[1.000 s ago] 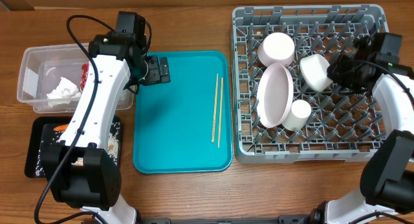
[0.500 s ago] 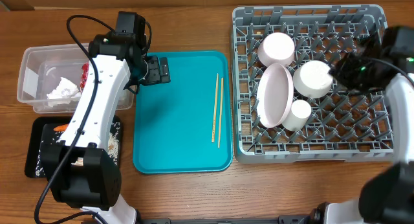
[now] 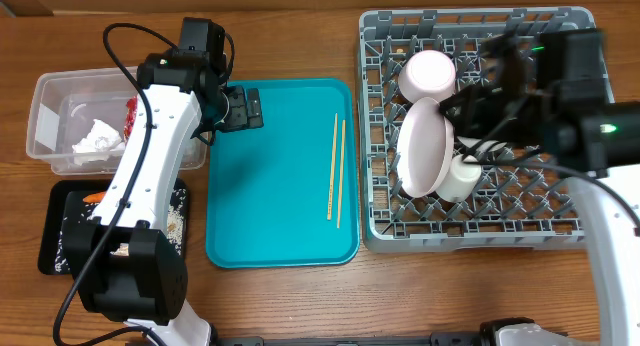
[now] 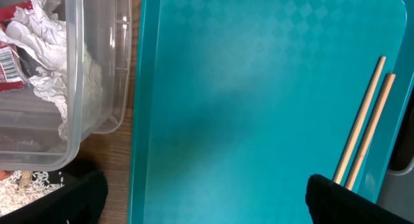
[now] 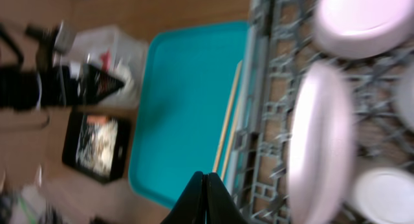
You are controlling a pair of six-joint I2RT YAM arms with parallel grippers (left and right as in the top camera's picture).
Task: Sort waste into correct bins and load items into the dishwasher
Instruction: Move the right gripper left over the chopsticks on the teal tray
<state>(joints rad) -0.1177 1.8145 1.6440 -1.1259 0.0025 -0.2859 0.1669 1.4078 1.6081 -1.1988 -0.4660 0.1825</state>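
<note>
Left tool (image 3: 252, 108) hangs wide open over the left edge of the teal tray (image 3: 270, 221), holding nothing; it looks parked there to leave the middle free. Right tool (image 5: 206, 195) is pinched shut and empty above the rack (image 3: 480, 241). Its view is blurred, so I can't tell exactly where it sits.

Plate (image 3: 425, 146) stands on edge between the pegs, which keep it upright. One bowl (image 3: 428, 76) sits just behind it and the cup (image 3: 462, 176) just beside. The arm hides much of the rack's middle.

Tissues (image 3: 97, 138) and wrapper (image 3: 130, 114) are in the clear tub (image 3: 45, 116), probably as dry waste. Carrot (image 3: 92, 198) and scraps (image 3: 175, 221) are in the black tray (image 3: 50, 236), probably as food waste.

Chopsticks (image 3: 337, 169) lie side by side on the teal tray near its right edge, just beside the rack and not yet loaded. They're likely the last item. Being thin and flat, they'll need a narrow pinch.
</note>
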